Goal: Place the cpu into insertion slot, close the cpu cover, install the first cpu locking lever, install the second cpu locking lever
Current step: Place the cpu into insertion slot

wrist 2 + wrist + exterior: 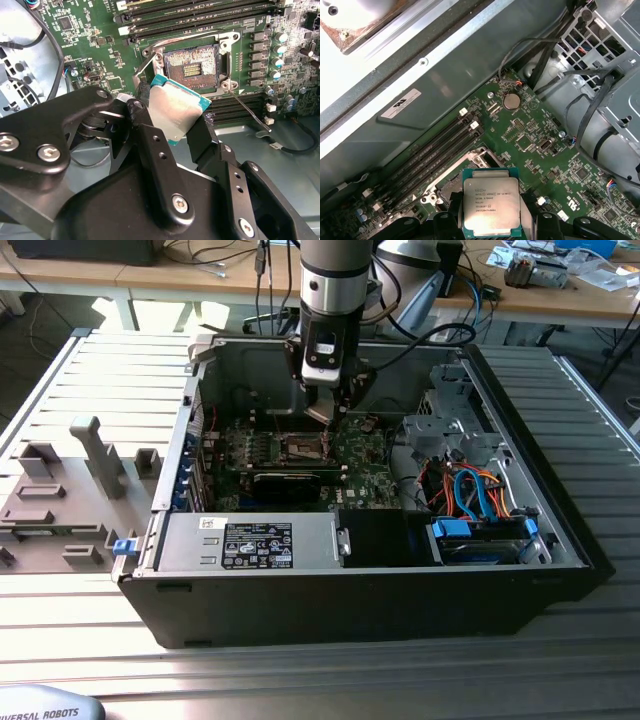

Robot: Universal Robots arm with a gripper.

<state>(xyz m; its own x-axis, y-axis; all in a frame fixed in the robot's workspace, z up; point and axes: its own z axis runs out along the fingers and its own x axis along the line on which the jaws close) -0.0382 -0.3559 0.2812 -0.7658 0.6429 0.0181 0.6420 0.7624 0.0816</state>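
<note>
My gripper (326,408) reaches into the open computer case (560,530) and is shut on the cpu (176,111), a small square chip with a silver top and teal edge. The black fingers (142,122) clamp two opposite sides of the cpu (490,204), which hangs tilted a little above the green board. The insertion slot (192,67) lies uncovered just beyond the chip, its dark contact field showing inside a silvery metal rim. In the exterior view the slot (305,448) sits below the gripper. I cannot tell the cpu cover apart from that rim.
A thin wire lever (246,109) sticks out from the slot's corner. Memory slots (200,15) run beside the socket. A long black card (290,483), the power supply (250,540) and a drive cage with blue and orange cables (470,490) crowd the case. Grey fixtures (60,500) stand outside it.
</note>
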